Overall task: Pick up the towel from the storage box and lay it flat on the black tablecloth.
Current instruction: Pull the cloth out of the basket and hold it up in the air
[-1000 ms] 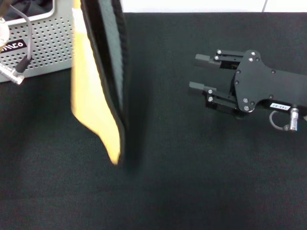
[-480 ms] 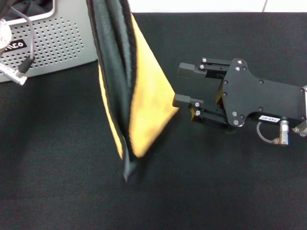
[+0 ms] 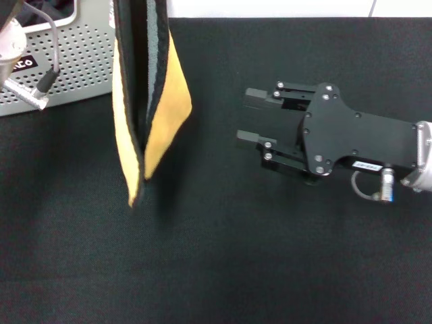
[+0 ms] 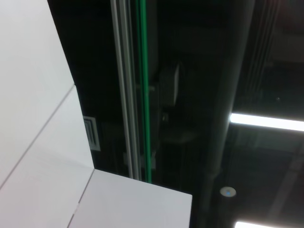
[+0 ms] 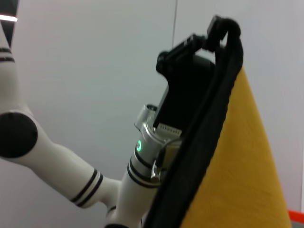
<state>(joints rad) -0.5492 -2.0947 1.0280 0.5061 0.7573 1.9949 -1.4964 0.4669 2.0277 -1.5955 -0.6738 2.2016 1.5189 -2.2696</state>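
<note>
The towel [image 3: 145,101] hangs in the air from above the head view's top edge, folded lengthwise, its yellow-orange side and dark stitched edge showing, its low tip just above the black tablecloth [image 3: 236,263]. In the right wrist view my left gripper [image 5: 216,29] is shut on the towel's [image 5: 232,156] top edge. My right gripper [image 3: 241,116] is open, level over the tablecloth right of the towel and apart from it, with its fingers pointing at it. The light grey storage box [image 3: 77,61] stands at the back left.
Part of my left arm with a cable plug [image 3: 30,94] shows in front of the box. The left wrist view shows only a ceiling and wall. A white strip [image 3: 270,8] borders the tablecloth's far edge.
The hanging towel has swung back left and narrowed, away from my right gripper's fingers. My right gripper has shifted slightly left and toward me.
</note>
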